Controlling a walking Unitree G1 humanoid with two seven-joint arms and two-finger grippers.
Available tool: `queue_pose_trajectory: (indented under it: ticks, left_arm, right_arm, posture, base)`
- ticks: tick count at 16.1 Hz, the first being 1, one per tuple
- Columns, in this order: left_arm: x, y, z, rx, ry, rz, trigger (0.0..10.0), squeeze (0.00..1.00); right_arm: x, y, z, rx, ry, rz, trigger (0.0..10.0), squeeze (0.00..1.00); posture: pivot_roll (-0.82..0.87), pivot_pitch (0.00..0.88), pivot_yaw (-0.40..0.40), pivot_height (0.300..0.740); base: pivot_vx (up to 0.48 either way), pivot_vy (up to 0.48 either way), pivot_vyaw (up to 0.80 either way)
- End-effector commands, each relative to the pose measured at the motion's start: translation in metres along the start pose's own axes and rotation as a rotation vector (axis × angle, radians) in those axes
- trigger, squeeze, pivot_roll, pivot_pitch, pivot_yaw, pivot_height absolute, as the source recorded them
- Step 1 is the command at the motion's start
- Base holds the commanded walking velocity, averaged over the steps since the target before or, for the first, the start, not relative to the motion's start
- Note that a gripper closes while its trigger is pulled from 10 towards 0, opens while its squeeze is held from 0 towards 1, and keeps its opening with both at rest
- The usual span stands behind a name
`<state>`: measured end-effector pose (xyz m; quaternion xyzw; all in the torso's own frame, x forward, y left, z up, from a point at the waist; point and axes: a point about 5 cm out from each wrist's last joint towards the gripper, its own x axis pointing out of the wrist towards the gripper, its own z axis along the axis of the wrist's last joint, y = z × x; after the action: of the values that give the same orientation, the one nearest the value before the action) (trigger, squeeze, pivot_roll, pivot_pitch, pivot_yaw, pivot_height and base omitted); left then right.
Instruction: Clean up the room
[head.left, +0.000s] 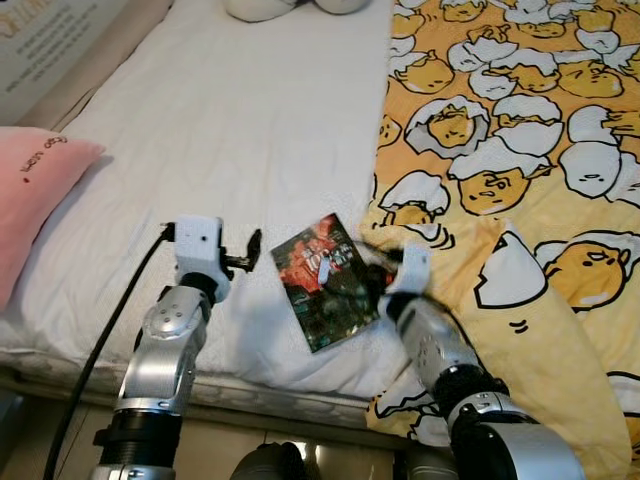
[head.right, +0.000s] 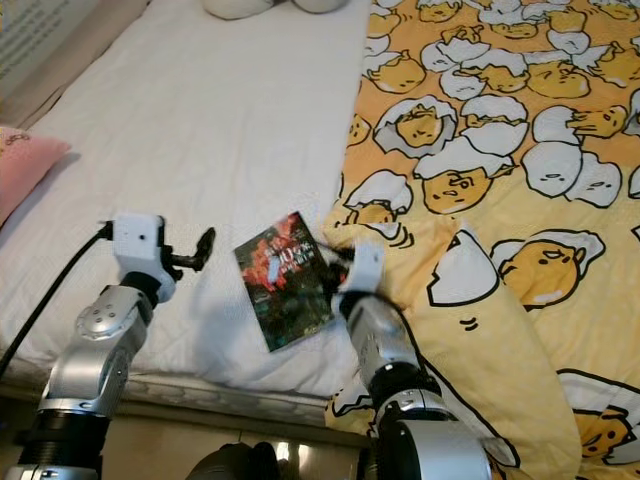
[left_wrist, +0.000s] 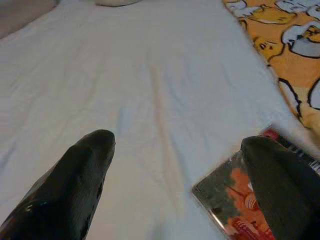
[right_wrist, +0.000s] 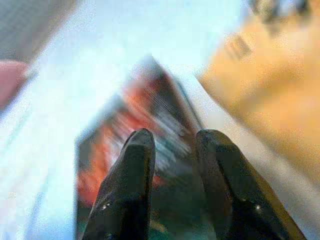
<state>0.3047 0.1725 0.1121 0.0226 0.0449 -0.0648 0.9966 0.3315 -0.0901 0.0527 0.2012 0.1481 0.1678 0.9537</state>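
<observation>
- Two grippers flank a red-and-green book (head.left: 325, 282) lying on the white bed sheet (head.left: 240, 130).
- Left gripper (left_wrist: 177, 160): fingers spread wide, empty, just beside the book.
- Right gripper (right_wrist: 175, 150): fingers narrowly parted over the book's cover, near the egg-patterned yellow blanket (head.left: 530, 150).

Your left gripper (head.left: 250, 252) reaches forward from its raised silver arm with both black fingers (left_wrist: 70, 185) spread wide, while your right gripper (right_wrist: 175, 150) angles inward, fingers (right_wrist: 131, 180) nearly together with a slim gap.
</observation>
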Motion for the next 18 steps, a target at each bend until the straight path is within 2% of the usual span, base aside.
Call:
queue_pose_trajectory:
  ticks: [1, 3, 5, 6, 7, 8, 9, 10, 11, 12, 14, 15, 16, 17, 18]
  left_arm:
    - [0.001, 0.005, -0.001, 0.0, -0.003, 0.029, 10.0, 0.0]
    - [0.003, 0.008, -0.001, 0.017, -0.005, 0.05, 10.0, 0.0]
    - [0.003, 0.009, -0.001, 0.018, -0.013, 0.054, 10.0, 0.0]
    - [0.003, 0.01, -0.002, 0.017, -0.014, 0.055, 10.0, 0.0]
    - [0.004, 0.009, -0.003, 0.023, -0.013, 0.058, 10.0, 0.0]
    - [0.004, 0.009, -0.003, 0.024, -0.015, 0.061, 10.0, 0.0]
    - [0.004, 0.009, -0.003, 0.024, -0.015, 0.062, 10.0, 0.0]
    - [0.005, 0.005, -0.001, 0.074, -0.023, 0.038, 10.0, 0.0]
    - [0.005, -0.001, 0.001, 0.124, -0.048, -0.017, 10.0, 0.0]
    - [0.003, 0.002, -0.003, 0.104, -0.036, -0.016, 10.0, 0.0]
    - [0.0, 0.01, -0.005, 0.056, -0.022, 0.023, 10.0, 0.0]
    - [0.0, 0.011, -0.005, 0.042, -0.031, 0.026, 10.0, 0.0]
    - [-0.006, 0.002, -0.005, 0.045, -0.069, -0.037, 10.0, 0.0]
    - [-0.015, -0.007, -0.01, 0.041, -0.076, -0.102, 10.0, 0.0]
    - [-0.025, -0.012, -0.013, 0.016, -0.091, -0.118, 10.0, 0.0]
  right_arm:
    - [0.002, 0.009, 0.008, -0.035, -0.051, 0.033, 0.0, 0.0]
    - [0.001, 0.012, 0.021, -0.052, -0.112, 0.041, 0.0, 0.0]
    - [-0.003, 0.01, 0.03, -0.107, -0.169, 0.013, 0.0, 0.0]
    - [-0.005, 0.009, 0.031, -0.11, -0.175, 0.005, 0.0, 0.0]
    - [-0.01, 0.005, 0.021, -0.12, -0.134, -0.017, 0.0, 0.0]
    - [-0.012, 0.0, 0.009, -0.107, -0.079, -0.047, 10.0, 0.0]
    - [-0.013, -0.001, 0.005, -0.096, -0.061, -0.055, 10.0, 0.0]
    - [-0.014, -0.003, 0.003, -0.135, -0.065, -0.084, 10.0, 1.0]
    - [-0.015, -0.006, 0.006, -0.247, -0.089, -0.104, 10.0, 1.0]
    - [-0.015, -0.009, 0.01, -0.366, -0.103, -0.123, 10.0, 1.0]
    - [-0.016, -0.015, 0.015, -0.402, -0.113, -0.144, 10.0, 1.0]
    - [-0.018, -0.016, 0.016, -0.457, -0.124, -0.147, 10.0, 1.0]
    - [-0.024, -0.015, 0.019, -0.63, -0.183, -0.144, 10.0, 1.0]
    - [-0.031, -0.018, 0.019, -0.627, -0.221, -0.165, 10.0, 1.0]
    - [-0.041, -0.023, 0.02, -0.581, -0.278, -0.212, 10.0, 1.0]
  posture:
    - [-0.03, 0.065, 0.118, 0.74]
    - [-0.04, 0.054, 0.115, 0.74]
    - [-0.04, 0.043, 0.107, 0.74]
    - [-0.04, 0.037, 0.105, 0.74]
    - [-0.05, 0.033, 0.103, 0.74]
    - [-0.05, 0.033, 0.102, 0.74]
    - [-0.05, 0.033, 0.102, 0.74]
    - [-0.05, 0.051, 0.111, 0.74]
    - [-0.05, 0.059, 0.114, 0.74]
    - [-0.05, 0.065, 0.115, 0.74]
    - [-0.04, 0.072, 0.108, 0.74]
    - [-0.04, 0.074, 0.106, 0.74]
    - [-0.03, 0.081, 0.093, 0.74]
    - [-0.03, 0.084, 0.081, 0.74]
    - [-0.03, 0.085, 0.077, 0.74]
  base:
    - [0.0, 0.0, 0.0]
    - [0.0, 0.0, 0.0]
    - [0.0, 0.0, 0.0]
    - [0.0, 0.0, 0.0]
    - [0.0, 0.0, 0.0]
    - [0.0, 0.0, 0.0]
    - [0.0, 0.0, 0.0]
    - [0.0, 0.0, 0.0]
    - [0.0, 0.0, 0.0]
    - [0.0, 0.0, 0.0]
    - [0.0, 0.0, 0.0]
    - [0.0, 0.0, 0.0]
    - [0.0, 0.0, 0.0]
    - [0.0, 0.0, 0.0]
    - [0.0, 0.0, 0.0]
